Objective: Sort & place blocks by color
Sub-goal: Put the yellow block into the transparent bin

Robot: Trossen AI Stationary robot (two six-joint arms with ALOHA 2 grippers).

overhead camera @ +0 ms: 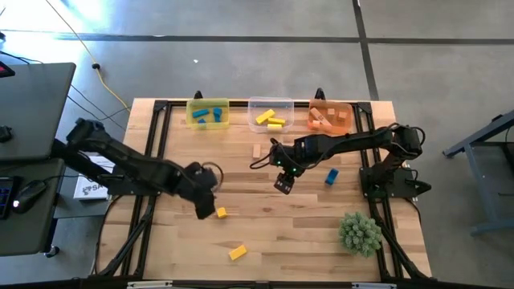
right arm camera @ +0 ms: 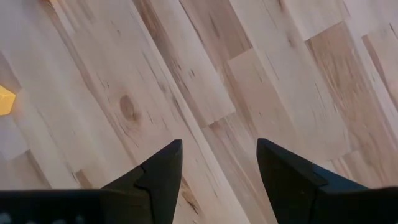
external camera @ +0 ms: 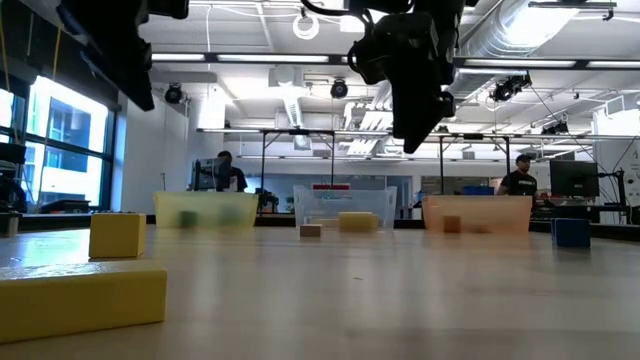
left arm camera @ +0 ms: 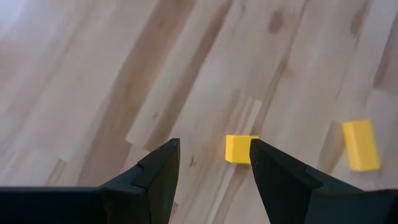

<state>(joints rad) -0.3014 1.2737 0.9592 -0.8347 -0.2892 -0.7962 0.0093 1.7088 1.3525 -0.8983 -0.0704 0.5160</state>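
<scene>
Sorting in progress, shown from four views. The left gripper [overhead camera: 206,210] is moving just beside the yellow cube [overhead camera: 221,213] on the near-left part of the table [overhead camera: 265,241]; its jaws are released and nothing is being grasped. In the left wrist view the cube [left arm camera: 238,149] is being partly hidden behind one finger [left arm camera: 273,174] rather than centred in the gap, so a small sideways correction is probably being called for before closing. A yellow bar [overhead camera: 237,252] is lying nearer the front edge, its long axis slanted.

The right gripper [overhead camera: 283,184] is being held over bare wood mid-table, jaws likewise released and empty; the blue cube [overhead camera: 332,176] is lying off to its right. The left arm is judged much the nearer to both yellow pieces.
</scene>
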